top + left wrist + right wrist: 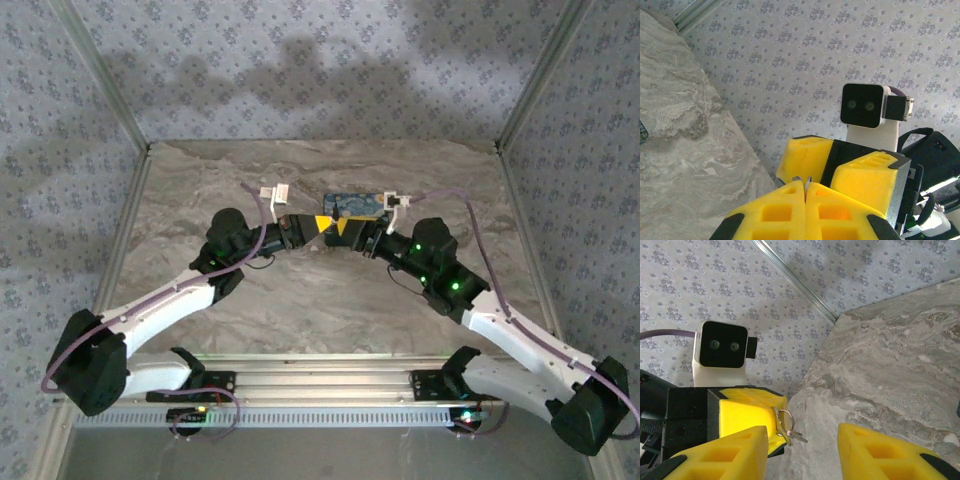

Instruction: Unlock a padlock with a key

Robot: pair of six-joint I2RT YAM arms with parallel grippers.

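Item: left gripper (322, 226); yellow fingers (780, 212) pressed together, clamped on a small metal ring (782, 416); the key (794, 436) hangs from that ring, poking out just past the fingertips; in the left wrist view only a sliver of metal shows at the seam between the pads.

Item: right gripper (348, 230); its fingers (880, 455) stand well apart, nothing held; it faces the left gripper tip to tip; the key sits in the gap between the right fingers, close beside one finger and well clear of the other; whether key and near finger touch cannot be told.

Item: patterned case; flat blue case lying on the marbled table (300, 300); placed just beyond the meeting gripper tips, on the side away from the arm bases; nearer the right gripper than the left; apart from the key and from both sets of fingers.

Item: white wrist camera (865, 105) of the right arm, seen above the right gripper's fingers, against the patterned wall (790, 50).
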